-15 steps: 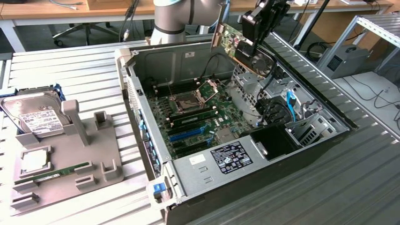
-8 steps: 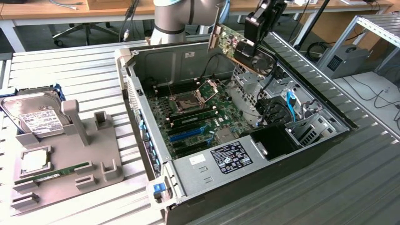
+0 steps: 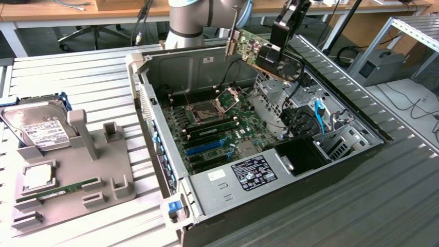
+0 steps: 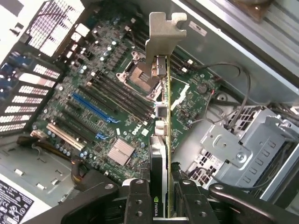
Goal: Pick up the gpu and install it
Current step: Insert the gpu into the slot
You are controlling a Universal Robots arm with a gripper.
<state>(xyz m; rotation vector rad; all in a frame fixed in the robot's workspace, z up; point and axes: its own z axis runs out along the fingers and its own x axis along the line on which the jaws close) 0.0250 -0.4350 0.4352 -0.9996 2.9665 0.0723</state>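
Black gripper fingers are seen closest to the wrist camera. They are closed narrowly on the gpu, which is pinched edge-on between them by its two flat faces. The card is held in the air above the open case, touching nothing else, with its silver bracket at the end farthest from the fingers.

In the exterior view the gpu is found in the upper middle of the frame. It is tilted, just under the gripper and over the upper rim of the case, and its green board and dark fan side can be made out. Beneath it the motherboard is laid bare. Its blue slots sit lower in the frame, well apart from the card.

The gpu is judged to be stiff and fairly light, but fragile. It is a thin circuit board with exposed parts, a fan, and a contact edge that should not be squeezed or knocked. A hold across the flat faces near the end away from the bracket, as seen now, is judged sound, since the bracket and contact edge are left free. Some swing or slip is thought possible, because the card is gripped at one end and reaches far past the fingers.
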